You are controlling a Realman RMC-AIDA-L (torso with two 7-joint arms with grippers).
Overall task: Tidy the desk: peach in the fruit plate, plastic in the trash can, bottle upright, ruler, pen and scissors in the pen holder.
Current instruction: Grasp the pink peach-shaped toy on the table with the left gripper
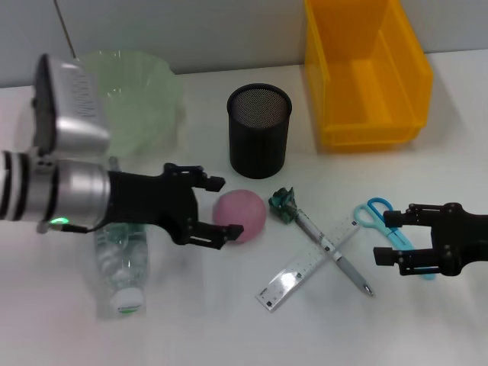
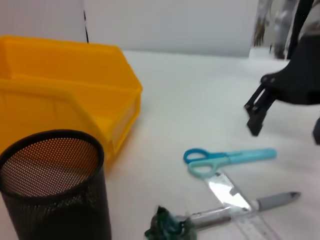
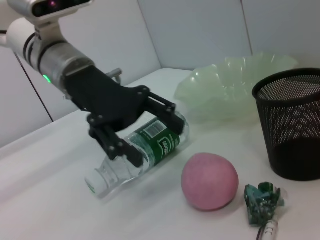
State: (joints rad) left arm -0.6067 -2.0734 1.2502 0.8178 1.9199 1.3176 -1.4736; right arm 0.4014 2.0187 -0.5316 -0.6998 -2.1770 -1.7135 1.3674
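Left gripper (image 1: 221,206) spread apart beside peach (image 1: 240,216) on table, bottle (image 1: 122,263) lying beneath the arm. Right gripper (image 1: 390,238) spread apart over scissors (image 1: 379,217). Green plate (image 1: 141,95) far left.

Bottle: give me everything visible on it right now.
The bottle is clear plastic with a green label and a white cap, lying on its side on the white table, not yet upright. Its cap end points toward the robot, the other end toward the green fruit plate. It looks empty or nearly so. The open left gripper hangs above and past it, toward the peach; no contact shows in the right wrist view.
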